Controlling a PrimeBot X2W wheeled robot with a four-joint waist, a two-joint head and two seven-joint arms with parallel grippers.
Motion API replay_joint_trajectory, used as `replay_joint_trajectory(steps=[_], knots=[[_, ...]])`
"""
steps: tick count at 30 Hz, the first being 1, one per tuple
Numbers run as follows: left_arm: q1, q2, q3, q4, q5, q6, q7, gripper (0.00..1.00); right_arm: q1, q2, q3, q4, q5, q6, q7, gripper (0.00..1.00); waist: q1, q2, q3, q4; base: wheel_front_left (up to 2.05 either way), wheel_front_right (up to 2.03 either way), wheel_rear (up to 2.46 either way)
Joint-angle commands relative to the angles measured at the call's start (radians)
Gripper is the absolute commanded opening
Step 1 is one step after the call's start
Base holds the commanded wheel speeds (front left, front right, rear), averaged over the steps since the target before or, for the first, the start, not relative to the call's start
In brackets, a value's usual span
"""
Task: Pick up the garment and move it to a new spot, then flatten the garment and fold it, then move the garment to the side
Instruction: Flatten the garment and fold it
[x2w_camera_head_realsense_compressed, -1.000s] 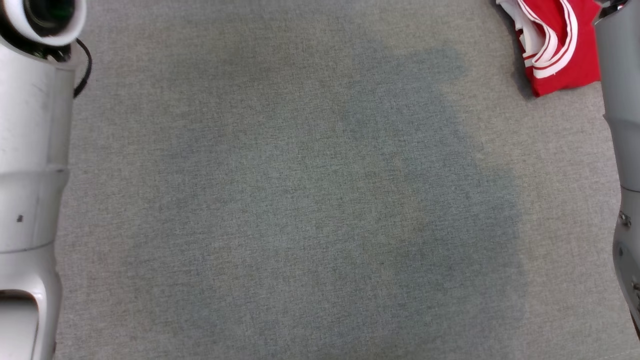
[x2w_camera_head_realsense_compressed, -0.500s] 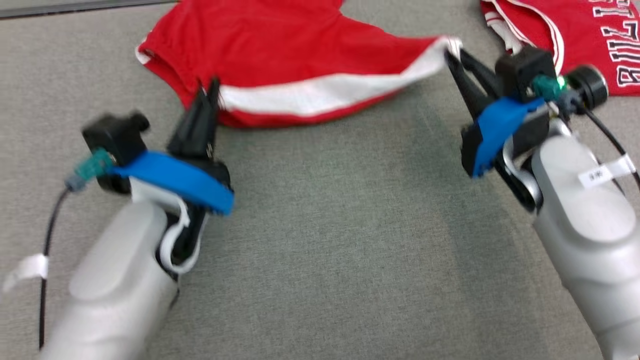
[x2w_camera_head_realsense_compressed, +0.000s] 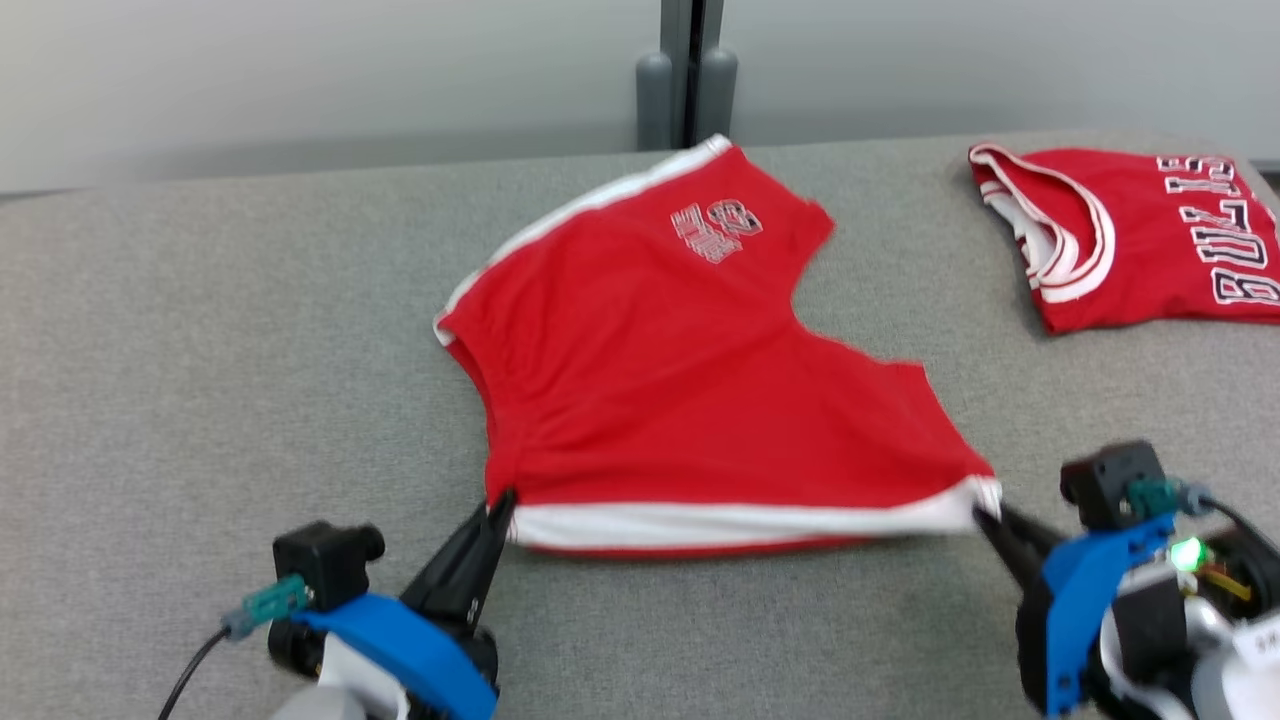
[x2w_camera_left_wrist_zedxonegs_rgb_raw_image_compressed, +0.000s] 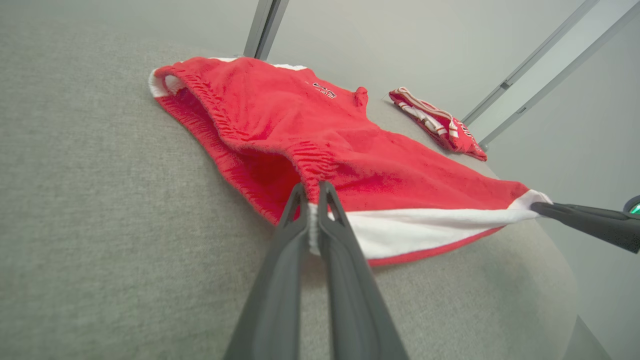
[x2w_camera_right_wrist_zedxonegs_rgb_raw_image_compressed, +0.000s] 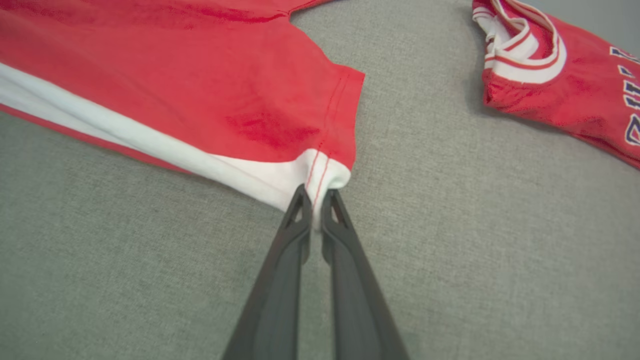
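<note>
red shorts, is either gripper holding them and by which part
Both hold the red shorts along the white side stripe: the left gripper pinches its waistband end, the right gripper its leg-hem end.

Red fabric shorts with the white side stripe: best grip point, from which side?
Both ends of the white stripe on the red fabric shorts, from the near side: that edge lies straight, facing the robot. Left gripper and right gripper pinch there.

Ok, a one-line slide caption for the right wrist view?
Right gripper shut on the red shorts at a white-striped corner; red jersey lies apart.
</note>
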Motion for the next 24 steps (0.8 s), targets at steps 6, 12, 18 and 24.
replay_joint_trajectory(steps=[6, 12, 18, 24], knots=[[0.165, 0.083, -0.034, -0.156, -0.048, 0.063, 0.098, 0.00, 0.318, 0.129, -0.134, -0.310, -0.030, 0.000, 0.262, 0.00, 0.0003, 0.0003, -0.055, 0.007, 0.00, 0.00, 0.00], [0.276, 0.163, -0.060, -0.323, -0.079, 0.155, 0.204, 0.00, 0.466, 0.202, -0.225, -0.518, -0.061, 0.000, 0.414, 0.00, 0.0003, 0.0003, -0.047, 0.012, 0.00, 0.00, 0.00], [0.244, 0.178, -0.021, -0.446, -0.081, 0.218, 0.221, 0.00, 0.337, 0.141, -0.241, -0.536, -0.068, 0.000, 0.387, 0.00, 0.0003, 0.0003, -0.019, 0.023, 0.00, 0.00, 0.00], [0.109, 0.095, 0.005, -0.410, -0.067, 0.239, 0.221, 0.00, 0.089, -0.008, -0.195, -0.396, -0.073, 0.000, 0.323, 0.00, 0.0003, 0.0003, 0.026, 0.057, 0.00, 0.00, 0.00]])
